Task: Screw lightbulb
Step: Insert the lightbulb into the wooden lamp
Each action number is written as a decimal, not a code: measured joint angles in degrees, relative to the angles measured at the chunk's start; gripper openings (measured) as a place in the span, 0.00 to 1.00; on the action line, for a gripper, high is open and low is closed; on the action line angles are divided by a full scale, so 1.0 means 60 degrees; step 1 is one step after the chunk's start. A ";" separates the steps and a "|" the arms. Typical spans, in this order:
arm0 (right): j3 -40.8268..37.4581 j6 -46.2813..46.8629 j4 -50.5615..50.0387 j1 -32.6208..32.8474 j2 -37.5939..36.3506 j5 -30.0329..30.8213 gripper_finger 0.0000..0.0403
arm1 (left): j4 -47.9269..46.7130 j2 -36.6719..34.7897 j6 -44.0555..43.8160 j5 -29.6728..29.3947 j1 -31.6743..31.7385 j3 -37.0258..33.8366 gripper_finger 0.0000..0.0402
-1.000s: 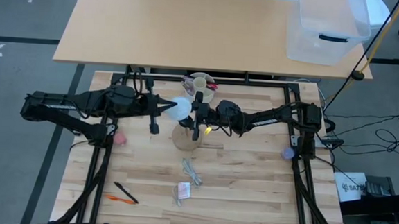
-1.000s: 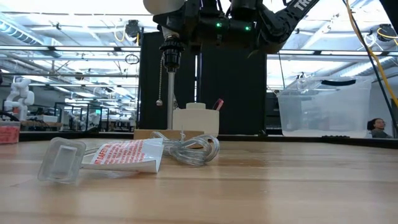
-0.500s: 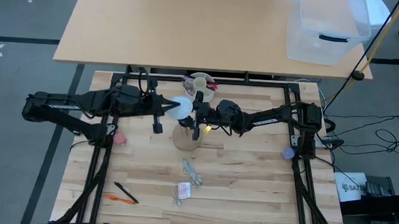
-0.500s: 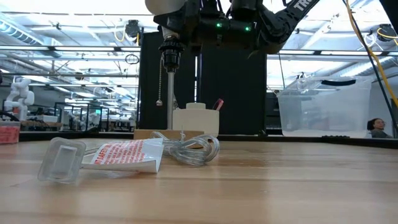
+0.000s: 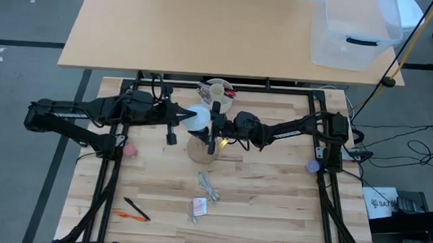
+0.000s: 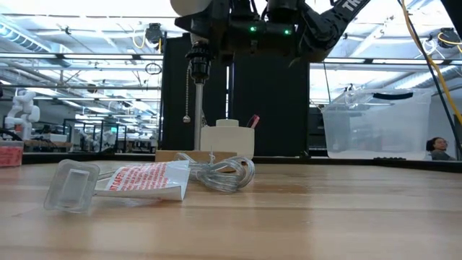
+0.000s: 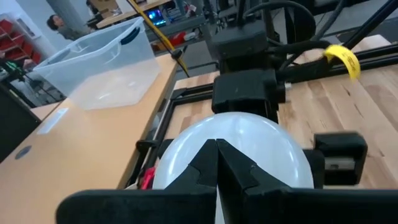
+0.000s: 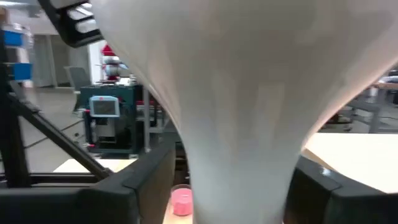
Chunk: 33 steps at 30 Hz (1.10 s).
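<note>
The white lightbulb (image 5: 196, 118) stands dome up on the black socket (image 6: 198, 68) of the tan flat round lamp base (image 5: 202, 149) at the table's middle. A pull chain (image 6: 185, 101) hangs from the socket. My left gripper (image 5: 179, 119) reaches in from the table's left, shut, its tips at the dome (image 7: 249, 140). My right gripper (image 5: 217, 129) comes from the table's right, open. In the right wrist view its fingers (image 8: 143, 183) stand on either side of the bulb's taper (image 8: 242, 124). A gap shows beside one finger. My left gripper sets its shut fingertips (image 7: 216, 149) against the side of the bulb's dome (image 7: 186, 146) that faces the table's left. The fingers slant a little downward. The bulb stays upright, neck down on the socket. Whether my right gripper touches the bulb's taper, I cannot tell.
A cream cup with pens (image 5: 217, 91) stands just behind the lamp. A clear cord (image 5: 209, 185) and a torn package (image 5: 198, 206) lie nearer the front edge, pens (image 5: 134, 211) at front left. A clear bin (image 5: 358, 28) sits on the far desk.
My left gripper has moved a little toward the table's right, closer to the bulb, and now covers part of the dome in the high view. The bulb's dome has shifted a little toward the table's right; the lamp base has stayed in place.
</note>
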 joint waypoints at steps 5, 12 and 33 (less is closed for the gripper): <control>0.0007 -0.0392 -0.0926 0.0226 -0.0436 0.0925 0.64 | 0.0091 0.0062 0.0000 0.0007 0.0000 -0.0004 0.00; 0.0021 -0.0751 -0.2361 0.0571 -0.1248 0.1909 0.65 | 0.0164 0.0076 0.0029 0.0029 0.0000 -0.0015 0.00; -0.0031 -0.0908 -0.6014 0.0802 -0.2314 0.2942 0.65 | 0.0471 0.0400 0.0106 0.0025 -0.0066 -0.0011 0.00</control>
